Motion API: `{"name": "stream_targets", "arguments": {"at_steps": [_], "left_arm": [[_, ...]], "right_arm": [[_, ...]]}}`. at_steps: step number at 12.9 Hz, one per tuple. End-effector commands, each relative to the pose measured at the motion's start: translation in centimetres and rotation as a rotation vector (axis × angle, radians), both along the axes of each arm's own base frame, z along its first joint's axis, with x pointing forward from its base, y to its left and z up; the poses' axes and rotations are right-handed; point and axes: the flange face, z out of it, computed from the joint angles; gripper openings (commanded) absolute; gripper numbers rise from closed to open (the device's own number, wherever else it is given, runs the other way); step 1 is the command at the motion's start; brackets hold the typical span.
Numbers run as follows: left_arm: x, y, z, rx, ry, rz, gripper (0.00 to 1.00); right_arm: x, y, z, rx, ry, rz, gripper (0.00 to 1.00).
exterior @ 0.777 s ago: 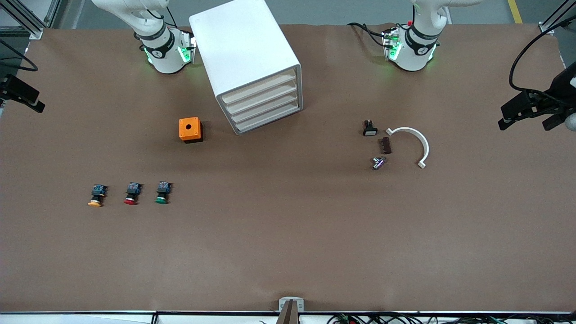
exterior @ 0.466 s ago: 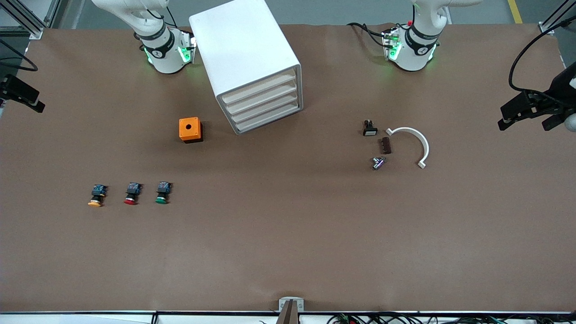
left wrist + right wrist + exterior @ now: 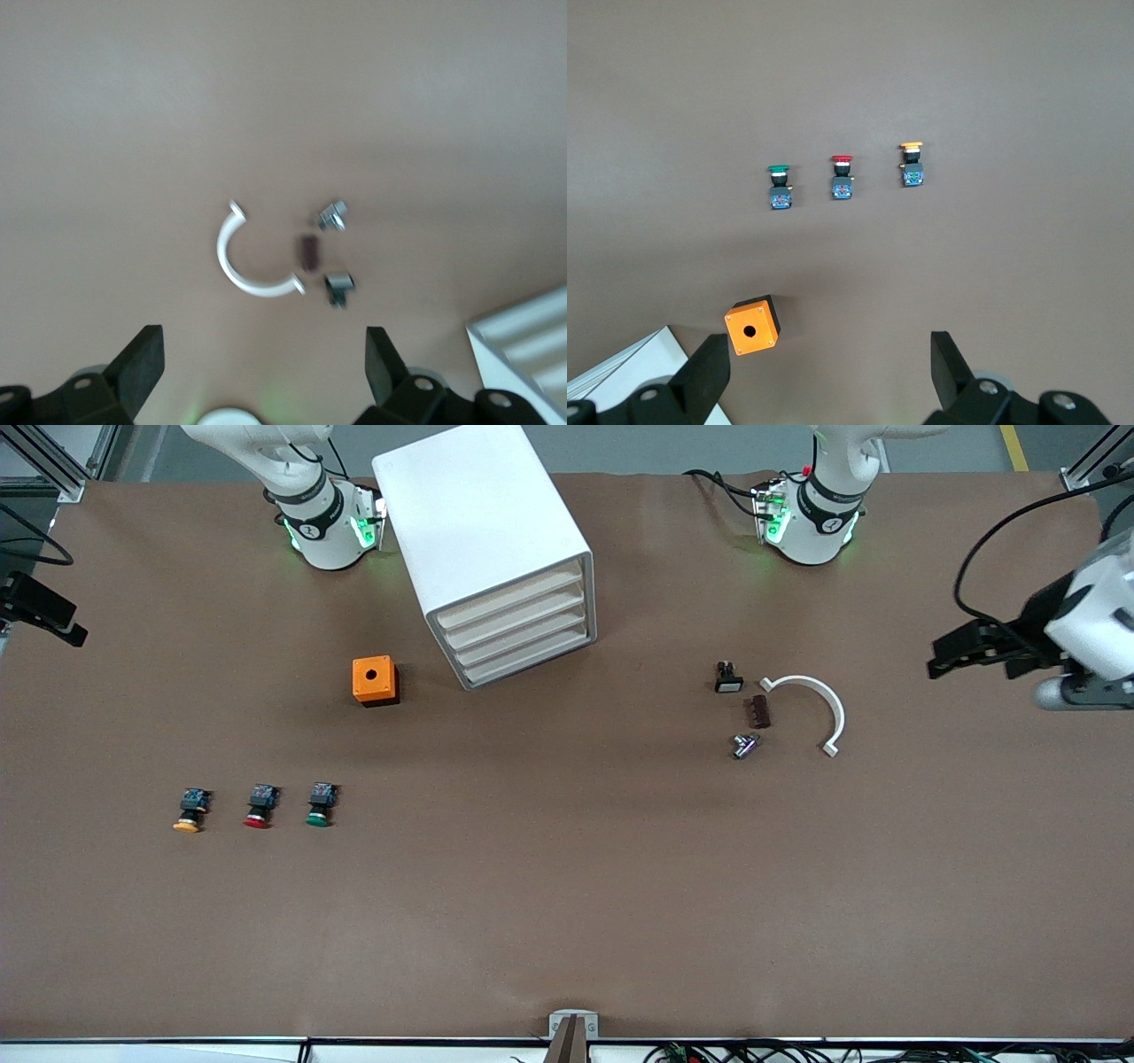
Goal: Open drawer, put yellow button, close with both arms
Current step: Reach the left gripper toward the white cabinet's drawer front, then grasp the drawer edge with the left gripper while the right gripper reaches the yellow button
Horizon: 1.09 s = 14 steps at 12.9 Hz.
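The white cabinet [image 3: 483, 522] stands between the arm bases with all four drawers shut; the uppermost drawer [image 3: 509, 600] is shut too. The yellow button [image 3: 187, 815] lies in a row with a red one and a green one, toward the right arm's end; it also shows in the right wrist view [image 3: 912, 164]. My left gripper [image 3: 973, 666] is open and empty in the air over the table at the left arm's end; its fingers show wide apart in the left wrist view [image 3: 261, 372]. My right gripper [image 3: 44, 624] waits open and empty at the right arm's end [image 3: 828, 372].
An orange box with a hole [image 3: 375, 680] sits beside the cabinet. The red button [image 3: 257, 808] and the green button [image 3: 319, 806] lie beside the yellow one. A white half ring [image 3: 819, 700] and three small parts [image 3: 753, 710] lie toward the left arm's end.
My left gripper has moved in over the table toward the half ring, and more of its white wrist shows. The right arm and all objects have not moved.
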Motion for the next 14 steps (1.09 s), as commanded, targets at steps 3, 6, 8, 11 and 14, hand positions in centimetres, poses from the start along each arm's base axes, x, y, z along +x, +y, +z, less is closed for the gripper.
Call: {"name": "stream_targets", "arguments": {"at_steps": [3, 6, 8, 11, 14], "left_arm": [[1.2, -4.8, -8.4, -0.190, 0.295, -0.050, 1.00], [1.6, -8.7, -13.1, -0.294, 0.407, -0.129, 1.00], [0.7, -13.9, -15.1, -0.367, 0.462, -0.201, 1.00], [-1.3, -21.3, -17.4, -0.521, 0.498, -0.236, 1.00], [-3.2, -27.1, -20.6, -0.623, 0.485, -0.291, 1.00]], "right_arm": [[1.4, -1.7, -2.2, 0.001, 0.053, -0.030, 1.00], [4.0, -4.4, -7.9, 0.005, 0.148, -0.057, 1.00], [5.9, -5.8, -13.3, 0.015, 0.233, -0.078, 1.00], [7.2, -7.4, -20.9, 0.007, 0.208, -0.087, 1.00], [6.8, -9.3, -27.9, 0.004, 0.129, -0.014, 1.00]]}}
